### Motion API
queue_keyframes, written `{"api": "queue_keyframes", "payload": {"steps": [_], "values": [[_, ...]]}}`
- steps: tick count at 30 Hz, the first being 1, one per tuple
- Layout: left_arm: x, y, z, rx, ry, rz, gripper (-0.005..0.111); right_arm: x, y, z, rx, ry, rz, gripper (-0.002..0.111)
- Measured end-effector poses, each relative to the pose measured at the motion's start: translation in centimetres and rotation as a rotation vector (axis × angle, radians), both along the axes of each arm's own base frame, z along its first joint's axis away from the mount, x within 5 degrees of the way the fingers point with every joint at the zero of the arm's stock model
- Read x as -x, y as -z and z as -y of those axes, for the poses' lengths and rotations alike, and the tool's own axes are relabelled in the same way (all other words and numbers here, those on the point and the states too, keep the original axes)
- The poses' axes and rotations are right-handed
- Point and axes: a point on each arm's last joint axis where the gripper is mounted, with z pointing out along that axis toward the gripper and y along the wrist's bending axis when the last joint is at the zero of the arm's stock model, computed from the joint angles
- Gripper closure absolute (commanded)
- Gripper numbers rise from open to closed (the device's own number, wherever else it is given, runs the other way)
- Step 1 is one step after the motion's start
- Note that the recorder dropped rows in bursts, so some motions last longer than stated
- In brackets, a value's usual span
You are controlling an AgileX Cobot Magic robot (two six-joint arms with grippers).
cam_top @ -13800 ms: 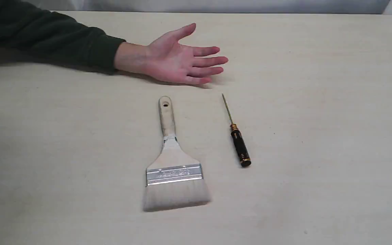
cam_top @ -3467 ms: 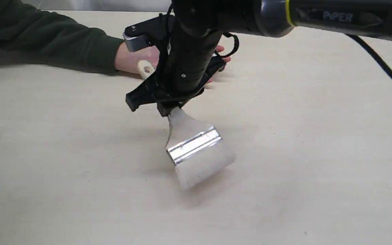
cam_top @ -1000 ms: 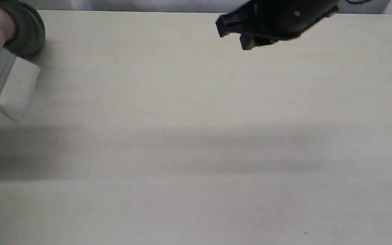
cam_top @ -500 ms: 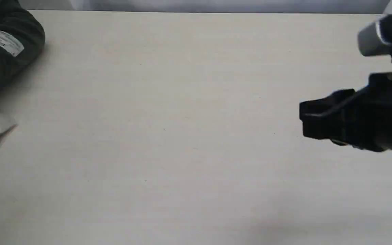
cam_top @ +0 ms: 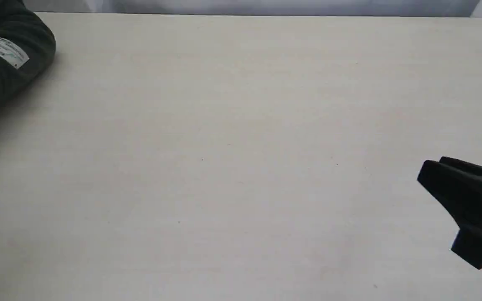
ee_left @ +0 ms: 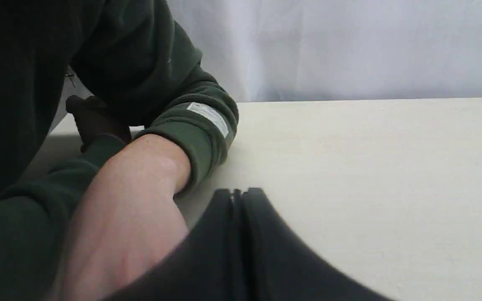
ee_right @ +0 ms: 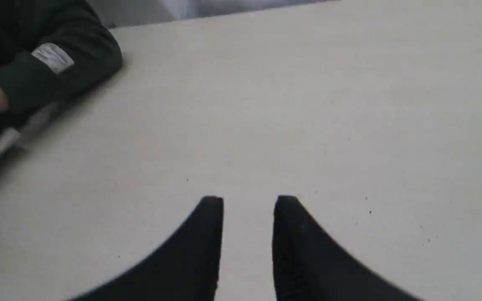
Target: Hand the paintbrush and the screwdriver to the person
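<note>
Handover apparently done, the paintbrush [ee_right: 2, 144] is seen with the person [cam_top: 11, 71] at far left; the right claw [ee_right: 248, 202] is spread empty, the left claw [ee_left: 237, 193] closed.

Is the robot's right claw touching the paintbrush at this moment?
Apart. The right wrist view shows the right gripper open over bare table, with the paintbrush far across it beside the person.
</note>
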Motion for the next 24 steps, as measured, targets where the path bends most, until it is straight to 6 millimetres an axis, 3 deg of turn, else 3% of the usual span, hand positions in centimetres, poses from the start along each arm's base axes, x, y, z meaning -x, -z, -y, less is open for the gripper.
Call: {"api": "queue_keyframes", "payload": {"steps": [13,24], "values": [[0.0,0.0,0.0,0.0,0.0,0.0,0.107,2.1,2.2,1.4,-0.018,0.01,0.269,0.085],[0.0,0.0,0.0,0.0,0.0,0.0,0.107,3.2,1.1,2.0,0.03,0.006,0.496,0.085]]}}
